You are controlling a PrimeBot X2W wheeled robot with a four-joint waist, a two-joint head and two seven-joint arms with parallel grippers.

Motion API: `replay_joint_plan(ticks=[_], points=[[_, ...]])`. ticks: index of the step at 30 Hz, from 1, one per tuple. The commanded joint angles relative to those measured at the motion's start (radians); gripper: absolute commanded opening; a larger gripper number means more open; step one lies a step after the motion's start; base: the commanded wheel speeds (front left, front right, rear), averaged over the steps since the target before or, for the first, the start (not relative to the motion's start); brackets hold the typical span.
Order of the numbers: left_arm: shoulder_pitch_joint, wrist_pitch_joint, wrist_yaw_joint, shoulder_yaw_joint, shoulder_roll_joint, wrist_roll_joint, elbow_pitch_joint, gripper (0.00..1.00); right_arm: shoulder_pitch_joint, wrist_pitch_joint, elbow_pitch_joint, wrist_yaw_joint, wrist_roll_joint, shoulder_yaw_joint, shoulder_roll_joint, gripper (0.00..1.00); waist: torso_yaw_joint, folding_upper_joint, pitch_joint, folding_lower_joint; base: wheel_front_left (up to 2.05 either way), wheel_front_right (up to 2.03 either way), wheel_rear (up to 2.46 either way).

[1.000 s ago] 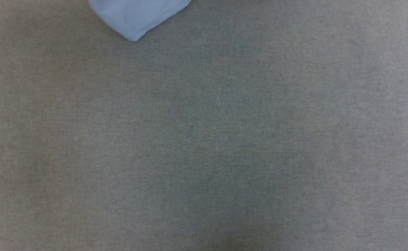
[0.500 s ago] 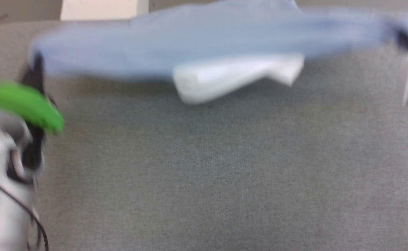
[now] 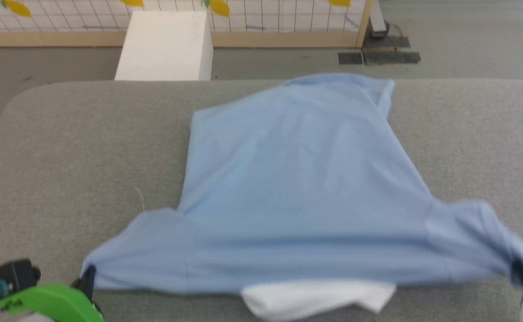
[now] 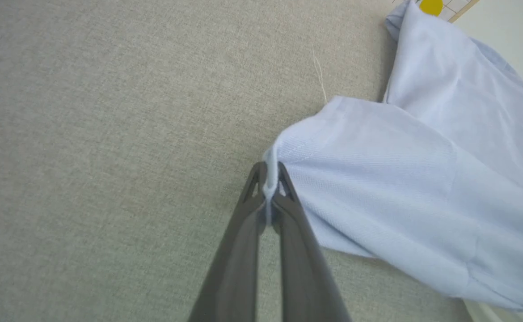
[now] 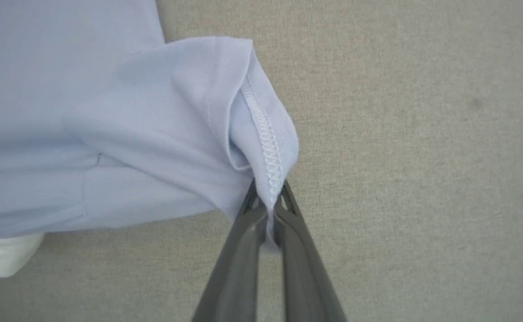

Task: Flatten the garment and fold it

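The garment [image 3: 301, 188], a light blue polo shirt, lies back-up on the grey padded table [image 3: 65, 147], hem at the far side and its white collar [image 3: 315, 297] at the near edge. At the lower left my left gripper [image 3: 89, 273] is shut on the tip of one sleeve [image 4: 355, 179]; the left wrist view has the fabric pinched between the gripper [image 4: 269, 172] tips. At the right edge my right gripper [image 3: 518, 270] is shut on the other sleeve [image 5: 190, 125], whose stitched hem sits between the gripper [image 5: 269, 192] tips. The shirt is stretched between both grips.
A white box [image 3: 165, 47] stands on the floor beyond the table's far edge. Behind it runs a wood-framed wire grid fence [image 3: 261, 22] with yellow tags. A loose white thread [image 3: 141, 199] lies on the table left of the shirt.
The head camera has tilted up, from bare tabletop to the whole shirt and the room behind. The shirt, blurred and aloft half a second ago, now lies spread on the table.
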Motion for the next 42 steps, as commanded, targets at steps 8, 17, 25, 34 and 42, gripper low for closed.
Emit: replay_joint_plan(ticks=[8, 17, 25, 34, 42], points=[[0.129, 0.008, 0.056, -0.025, -0.011, 0.013, -0.011, 0.00, 0.199, 0.005, -0.031, -0.002, -0.067, -0.086, 0.146, 0.00, 0.014, 0.0000, -0.031, 0.0001, 0.00, 0.00, 0.00], [0.121, -0.018, 0.054, -0.077, -0.051, 0.039, 0.059, 0.00, 0.173, -0.189, 0.242, -0.002, -0.028, -0.004, 0.149, 0.00, 0.001, 0.0000, -0.020, 0.0001, 0.00, 0.00, 0.00], [0.104, -0.061, 0.033, -0.076, -0.064, 0.042, 0.062, 0.00, 0.106, -0.387, 0.195, -0.002, -0.042, -0.039, 0.149, 1.00, 0.016, 0.0000, -0.007, 0.0001, 0.00, 0.00, 0.00], [0.045, -0.087, 0.022, -0.084, -0.077, 0.056, 0.020, 0.00, -0.201, -0.713, 0.170, -0.002, -0.102, -0.031, 0.136, 1.00, 0.059, 0.0000, 0.066, 0.0001, 0.00, 0.00, 0.00], [-0.058, -0.108, 0.005, -0.125, -0.106, 0.087, -0.010, 0.00, -0.607, -0.745, 0.504, -0.002, -0.129, 0.015, 0.019, 1.00, 0.144, 0.0000, 0.184, 0.0001, 0.00, 0.00, 0.00]])
